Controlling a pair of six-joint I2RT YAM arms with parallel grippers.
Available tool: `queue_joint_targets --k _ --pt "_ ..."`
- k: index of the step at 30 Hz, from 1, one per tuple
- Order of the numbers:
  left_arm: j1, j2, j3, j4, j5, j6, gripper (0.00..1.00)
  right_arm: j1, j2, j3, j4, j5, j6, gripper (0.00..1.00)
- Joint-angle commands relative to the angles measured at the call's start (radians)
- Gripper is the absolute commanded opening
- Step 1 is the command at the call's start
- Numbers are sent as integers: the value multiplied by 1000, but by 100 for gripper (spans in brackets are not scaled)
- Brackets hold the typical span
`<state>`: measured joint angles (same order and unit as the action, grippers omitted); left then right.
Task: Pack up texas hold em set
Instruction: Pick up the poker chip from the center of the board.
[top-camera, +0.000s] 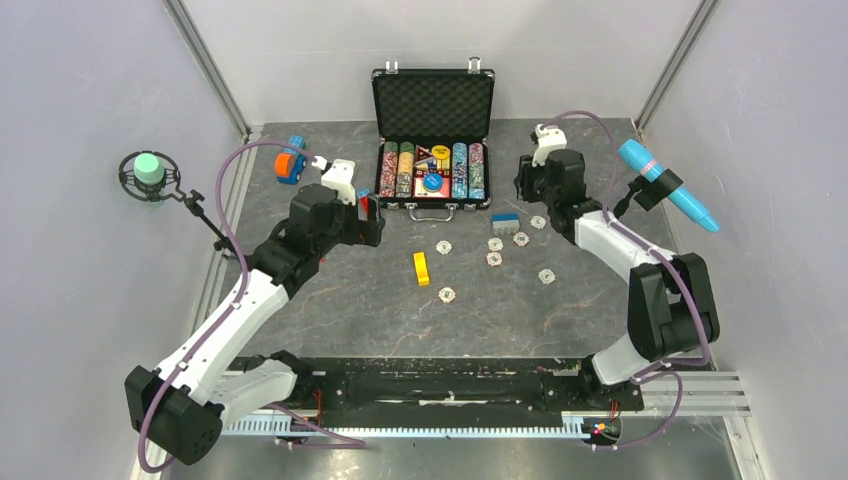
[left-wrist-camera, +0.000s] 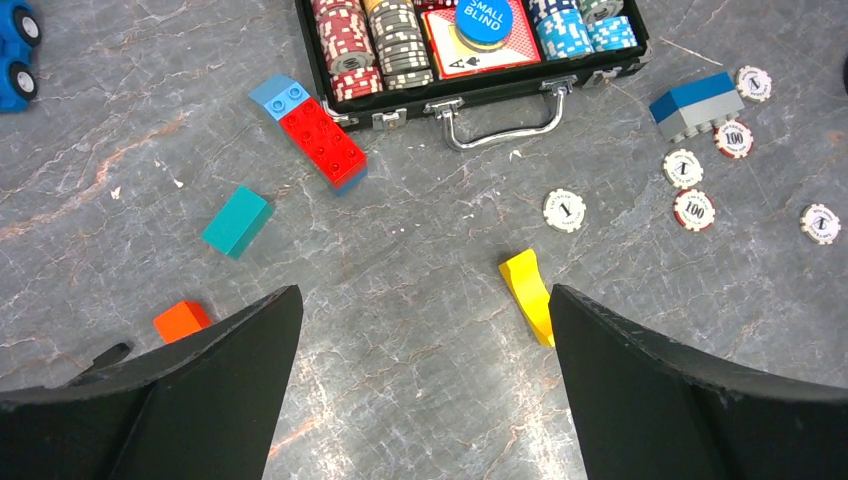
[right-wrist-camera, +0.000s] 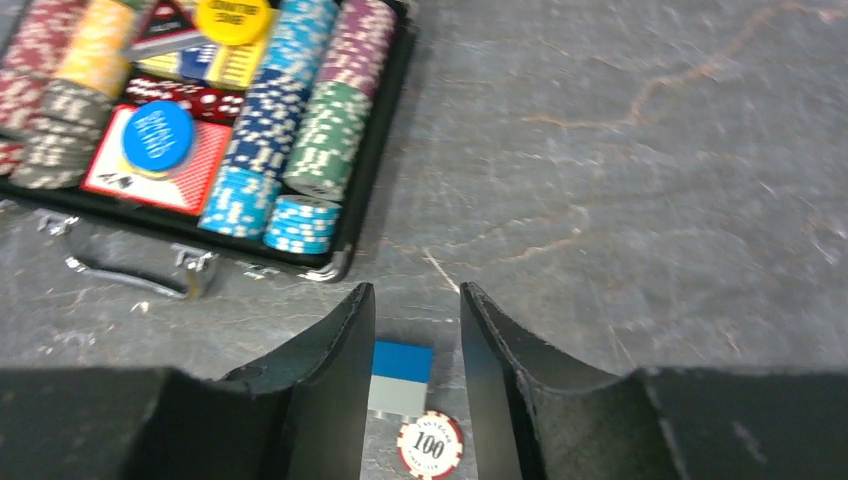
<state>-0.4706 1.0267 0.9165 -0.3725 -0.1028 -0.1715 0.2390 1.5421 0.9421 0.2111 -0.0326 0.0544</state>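
Right wrist view — briefcase open, 100 chip loose beneath the half-open, empty right gripper; left gripper gapes empty.

A dark grey, marble-veined tabletop spreads beneath and ahead of the fingers. Plain pale lilac-grey walls enclose it on three sides, with aluminium posts at the far corners. The light is even and the shadows soft.

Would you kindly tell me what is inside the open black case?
Rows of coloured chips, a red card deck topped by a blue Small Blind button; whatever lies beneath is hidden.
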Motion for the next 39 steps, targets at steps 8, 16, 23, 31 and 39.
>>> queue_joint_targets --k 8,16,23,31,39 --pt "6 24 69 -7 18 -3 100 -54 203 263 -451 161 125 45" --pt "6 30 41 4 47 41 100 -79 303 297 -434 164 166 58" --pt "6 33 27 4 49 56 100 -93 341 297 -438 180 185 58" --pt "6 37 24 4 53 63 100 -100 355 292 -467 206 179 55" --pt "6 38 22 4 58 63 100 -101 370 279 -482 190 168 53"
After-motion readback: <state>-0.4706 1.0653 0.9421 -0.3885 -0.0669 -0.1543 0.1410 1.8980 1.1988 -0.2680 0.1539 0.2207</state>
